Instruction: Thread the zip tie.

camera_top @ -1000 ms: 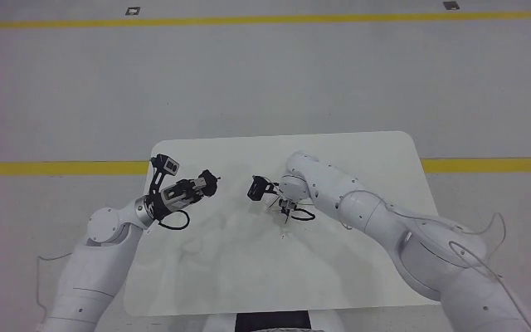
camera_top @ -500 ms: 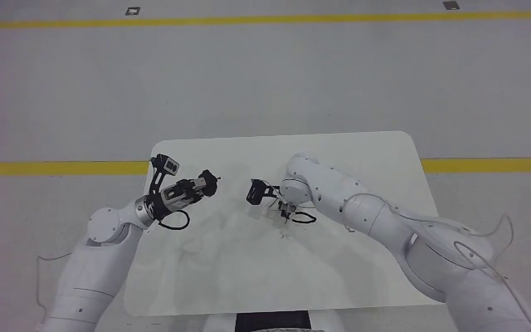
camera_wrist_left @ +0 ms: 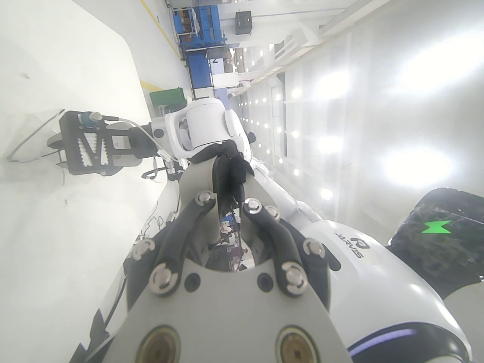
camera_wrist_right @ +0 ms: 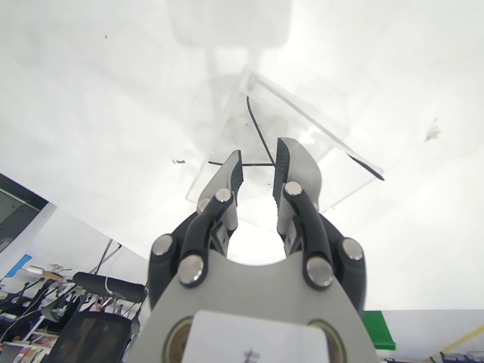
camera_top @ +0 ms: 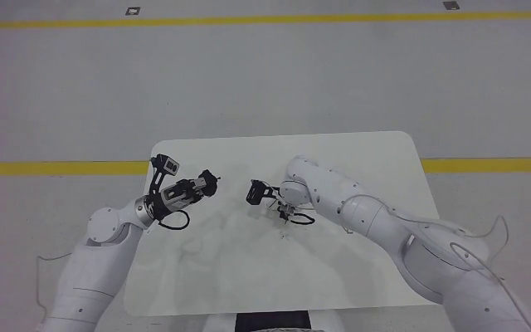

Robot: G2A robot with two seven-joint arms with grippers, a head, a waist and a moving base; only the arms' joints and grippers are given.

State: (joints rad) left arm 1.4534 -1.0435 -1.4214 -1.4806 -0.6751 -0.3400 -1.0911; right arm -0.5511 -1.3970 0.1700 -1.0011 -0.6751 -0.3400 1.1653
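Observation:
A thin black zip tie (camera_wrist_right: 258, 130) lies across a clear plastic block (camera_wrist_right: 321, 141) on the white table (camera_top: 357, 166). My right gripper (camera_wrist_right: 257, 154) is open just above the block, with one strand of the tie crossing between its fingertips. In the top view that gripper (camera_top: 284, 213) points down near the table's middle. My left gripper (camera_top: 208, 180) hangs in the air to the left of it, aimed toward the right arm. Its fingers (camera_wrist_left: 211, 190) are shut, and a black knotted piece (camera_wrist_left: 231, 151) sits at their tips.
The table has bare room in front of and behind both grippers. In the left wrist view the right arm's black wrist block (camera_wrist_left: 90, 145) stands over the clear block (camera_wrist_left: 32, 135). A small speck (camera_wrist_right: 432, 132) lies on the table near the block.
The right arm has shifted very slightly over the clear block. The left arm has kept still.

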